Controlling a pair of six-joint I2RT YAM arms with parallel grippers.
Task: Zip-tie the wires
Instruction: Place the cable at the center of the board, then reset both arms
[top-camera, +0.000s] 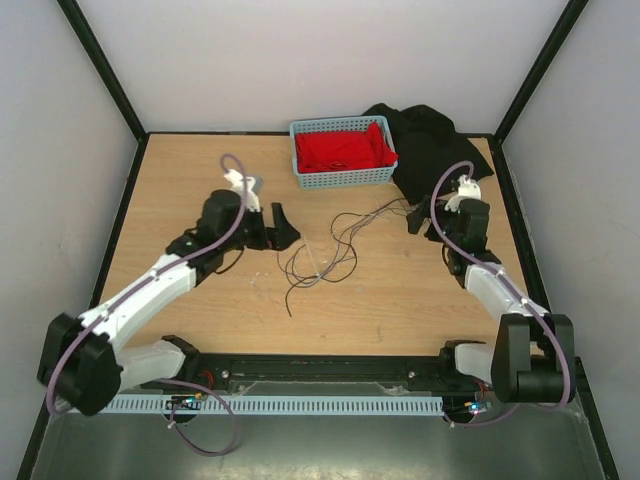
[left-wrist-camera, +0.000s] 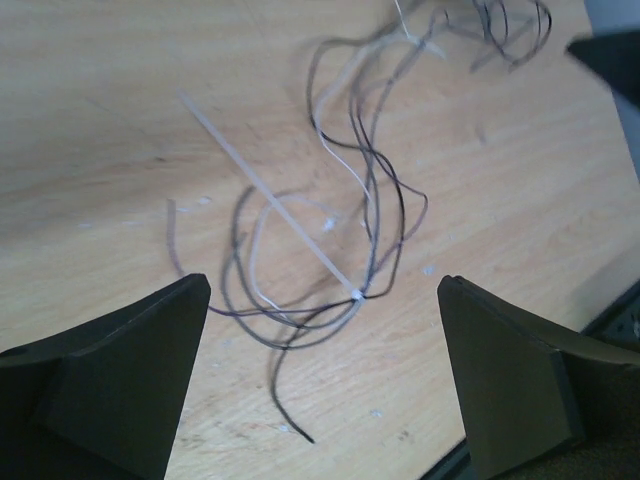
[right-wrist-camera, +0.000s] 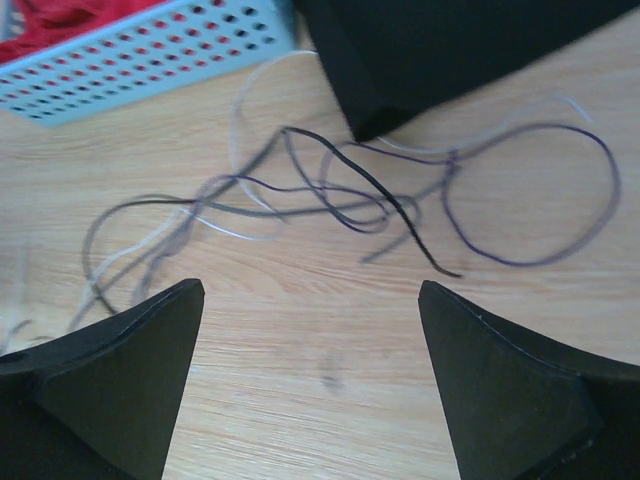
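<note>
Matt, pale wood-grain table (left-wrist-camera: 100, 110) is showing between the left gripper (left-wrist-camera: 325, 285)'s matt black plastic fingers (left-wrist-camera: 120, 380). Thin dark wires (left-wrist-camera: 374, 215) are looking smooth, the zip tie (left-wrist-camera: 270, 195) translucent white plastic. Beyond the right gripper (right-wrist-camera: 310, 290), a perforated blue plastic basket (right-wrist-camera: 140, 65) is holding red cloth (right-wrist-camera: 60, 18).

Lighting: bright, even, diffuse; we note faint shadows on the bench (top-camera: 400, 300). Overhead view soft, grainy. Right wrist view: wires (right-wrist-camera: 385, 195) soft, smeared toward the left edge.
</note>
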